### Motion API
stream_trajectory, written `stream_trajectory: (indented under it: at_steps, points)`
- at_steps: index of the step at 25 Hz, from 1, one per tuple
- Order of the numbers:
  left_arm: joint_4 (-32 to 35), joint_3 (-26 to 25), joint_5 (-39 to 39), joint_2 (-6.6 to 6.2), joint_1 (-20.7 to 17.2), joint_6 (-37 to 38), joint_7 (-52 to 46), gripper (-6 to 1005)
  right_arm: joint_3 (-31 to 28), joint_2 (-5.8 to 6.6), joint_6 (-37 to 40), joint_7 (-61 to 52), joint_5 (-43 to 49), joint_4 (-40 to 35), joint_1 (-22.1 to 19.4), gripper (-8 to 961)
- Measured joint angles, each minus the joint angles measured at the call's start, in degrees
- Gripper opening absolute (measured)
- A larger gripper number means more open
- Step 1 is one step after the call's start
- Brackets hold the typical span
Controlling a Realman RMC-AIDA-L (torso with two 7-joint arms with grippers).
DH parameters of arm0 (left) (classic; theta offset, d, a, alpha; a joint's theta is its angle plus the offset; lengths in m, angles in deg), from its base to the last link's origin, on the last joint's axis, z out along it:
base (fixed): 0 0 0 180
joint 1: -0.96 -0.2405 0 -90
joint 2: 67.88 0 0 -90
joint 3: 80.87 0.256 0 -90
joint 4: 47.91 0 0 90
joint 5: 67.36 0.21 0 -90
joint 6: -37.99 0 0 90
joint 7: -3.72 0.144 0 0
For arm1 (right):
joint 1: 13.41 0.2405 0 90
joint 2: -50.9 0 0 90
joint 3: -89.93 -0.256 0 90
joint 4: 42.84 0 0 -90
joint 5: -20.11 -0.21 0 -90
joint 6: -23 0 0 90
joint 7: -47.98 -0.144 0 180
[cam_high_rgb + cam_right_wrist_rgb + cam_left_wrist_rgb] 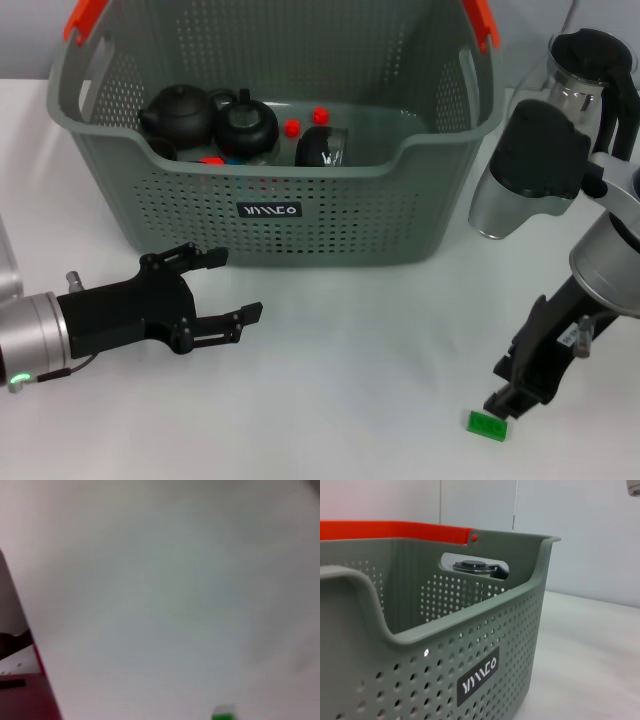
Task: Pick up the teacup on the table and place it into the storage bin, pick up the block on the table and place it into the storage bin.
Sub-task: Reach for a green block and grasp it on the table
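The block [487, 425] lies on the worktop [350, 380] near its front right corner, directly below the right end effector [505, 398], long axis roughly left-right. Whether that end effector is open cannot be told. The left end effector [225, 290] hangs open and empty, front-left of the bin [330, 215]. Nothing obstructs the block.

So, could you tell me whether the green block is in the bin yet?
Not yet: the block lies on the table, at the right hand's tips, away from the bin.

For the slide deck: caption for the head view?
Right claw down at green block on table; left claw open before storage bin.
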Motion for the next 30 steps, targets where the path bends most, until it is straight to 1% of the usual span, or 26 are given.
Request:
stream_trajectory:
  at_steps: [3,9,13,22,30]
  points:
    - [-0.04,0.09,0.28,0.05,0.0,-0.26,0.06,860,0.66,-0.2,0.3,-0.08,-0.04,0.61,-0.2,364]
    - [-0.09,-0.06,0.41,0.0,-0.09,-0.35,0.02,860,5.79,-0.3,-3.19,-1.3,0.11,3.09,-0.72,482]
    - [-0.09,0.09,0.43,0.03,-0.08,-0.35,0.0,860,8.13,-0.34,-5.31,-1.87,0.15,4.7,-0.53,476]
    - [-0.09,0.0,0.44,0.08,-0.05,-0.35,0.0,860,14.01,-0.21,-10.2,-3.37,0.5,4.86,-0.76,475]
    - [-0.04,-0.09,0.25,0.0,0.0,-0.34,0.0,860,15.85,-0.34,-11.68,-3.99,0.78,4.95,-0.76,453]
